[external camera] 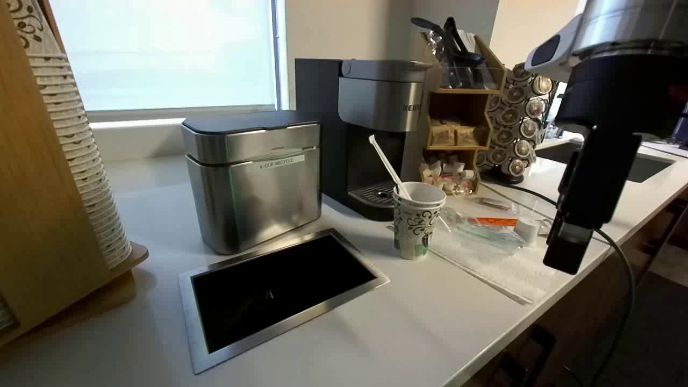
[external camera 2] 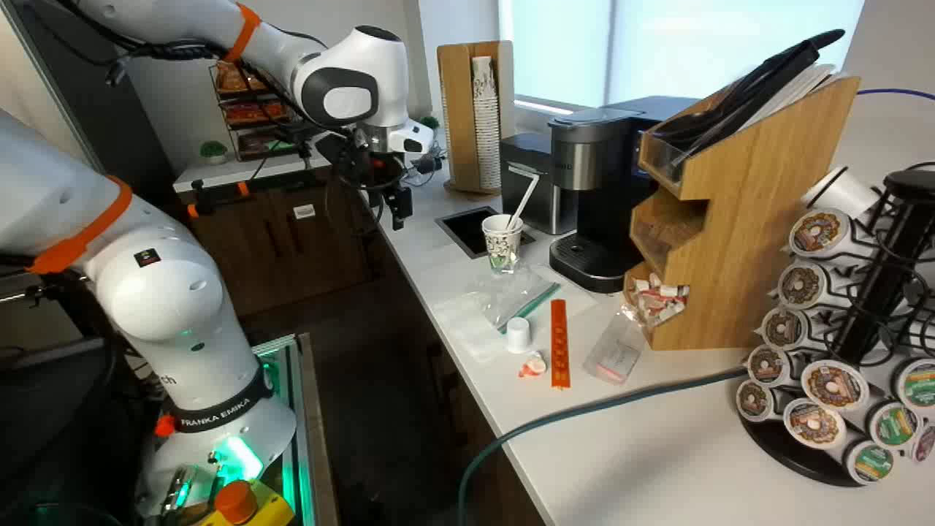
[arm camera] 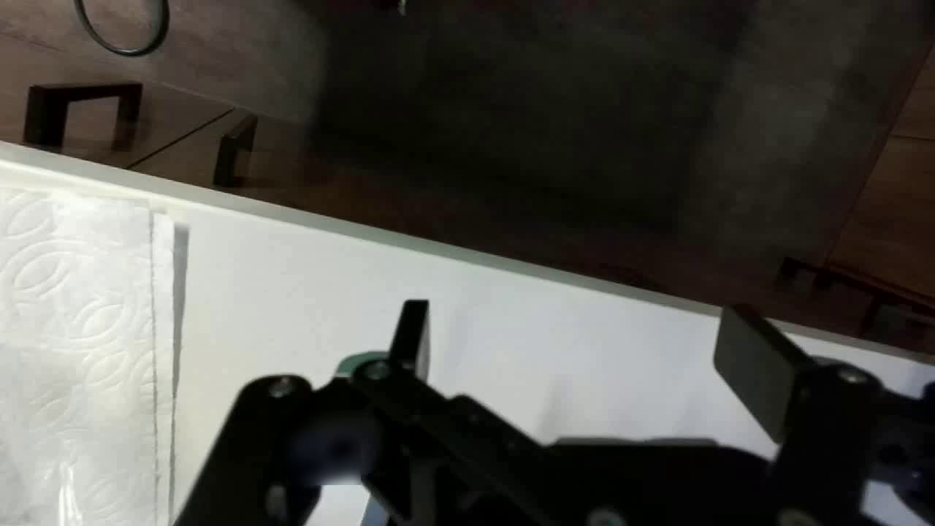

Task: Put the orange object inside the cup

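Orange object (external camera 2: 559, 343) lies flat on the surface (external camera 2: 643, 453), apart from the cup (external camera 2: 502, 245); pincer (arm camera: 581, 347) spread wide, empty. Caution: the object's low profile may cause a missed grasp.

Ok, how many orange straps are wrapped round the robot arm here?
2 visible, both in an exterior view: a lower strap near the picture's left edge, and an upper strap near its top. More may be hidden; the arm runs out of frame.

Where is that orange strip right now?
In an exterior view, the orange strip lies on the counter, just right of a small white cylinder and left of a clear packet.
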You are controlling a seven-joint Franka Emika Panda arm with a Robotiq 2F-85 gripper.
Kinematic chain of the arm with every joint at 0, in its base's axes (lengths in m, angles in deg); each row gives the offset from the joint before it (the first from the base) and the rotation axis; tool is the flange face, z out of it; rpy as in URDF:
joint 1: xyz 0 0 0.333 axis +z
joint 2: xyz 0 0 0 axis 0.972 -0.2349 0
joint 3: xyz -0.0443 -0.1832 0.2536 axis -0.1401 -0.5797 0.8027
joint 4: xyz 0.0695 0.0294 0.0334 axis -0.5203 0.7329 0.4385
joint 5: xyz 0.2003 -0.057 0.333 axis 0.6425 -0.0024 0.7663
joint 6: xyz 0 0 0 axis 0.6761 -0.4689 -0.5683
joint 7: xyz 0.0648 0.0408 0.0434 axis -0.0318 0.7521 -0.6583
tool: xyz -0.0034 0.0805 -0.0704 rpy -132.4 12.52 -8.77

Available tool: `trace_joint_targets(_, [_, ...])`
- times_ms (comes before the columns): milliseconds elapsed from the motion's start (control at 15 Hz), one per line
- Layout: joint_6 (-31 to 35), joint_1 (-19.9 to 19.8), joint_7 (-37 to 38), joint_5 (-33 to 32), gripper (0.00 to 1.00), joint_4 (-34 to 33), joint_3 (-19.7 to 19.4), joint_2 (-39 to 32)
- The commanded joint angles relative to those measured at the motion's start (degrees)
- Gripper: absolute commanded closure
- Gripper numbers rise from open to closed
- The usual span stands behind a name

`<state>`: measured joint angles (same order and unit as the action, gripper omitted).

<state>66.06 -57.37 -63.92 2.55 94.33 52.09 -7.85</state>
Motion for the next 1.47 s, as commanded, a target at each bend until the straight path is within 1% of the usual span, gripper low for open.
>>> trace_joint_targets(0, [-0.27,-0.91,-0.35,0.45,0.0,-0.11,0.86,0.04])
trace_joint_targets(133, [-0.27,-0.91,-0.35,0.44,0.0,-0.11,0.86,0.04])
trace_joint_targets(267, [4.84,-2.26,-1.19,-1.14,0.0,1.4,1.03,0.49])
trace_joint_targets(467, [7.19,-5.39,-9.04,-5.74,0.0,3.76,-3.09,0.88])
trace_joint_targets(533, [6.84,-6.53,-10.89,-7.0,0.0,4.34,-4.5,0.77])
trace_joint_targets(600, [4.35,-7.72,-13.96,-8.2,0.0,4.44,-6.85,0.69])
trace_joint_targets(667, [4.21,-9.15,-15.88,-9.65,0.0,4.89,-8.34,0.63])
trace_joint_targets(733, [2.49,-11.72,-17.83,-12.51,0.0,5.08,-10.4,0.85])
trace_joint_targets(800, [2.48,-14.06,-18.07,-15.56,0.0,5.45,-11.2,0.73])
trace_joint_targets(867, [5.62,-18.78,-15.11,-21.8,0.0,4.89,-10.73,-0.42])
trace_joint_targets(933, [8.02,-21.12,-15.51,-24.68,0.0,4.62,-12.19,-0.75])
trace_joint_targets(1000, [5.48,-16.78,-16.05,-19.79,0.0,4.62,-11.84,-0.14])
trace_joint_targets(1067, [6.57,-19.26,-16.08,-22.24,0.0,4.6,-12.62,-0.2])
trace_joint_targets(1133, [6.96,-20.57,-16.17,-23.31,0.0,4.56,-13.07,-0.24])
trace_joint_targets(1200, [6.98,-21.03,-16.15,-23.67,0.0,4.52,-13.2,-0.25])
trace_joint_targets(1267, [7.94,-18.13,-22.71,-22.36,0.0,4.5,-14.45,0.46])
trace_joint_targets(1333, [6.91,-17.48,-26.36,-21.83,0.0,5.3,-15.68,1.27])
trace_joint_targets(1400, [4.78,-16.98,-31.05,-21.26,0.0,3.54,-17.94,0.17])
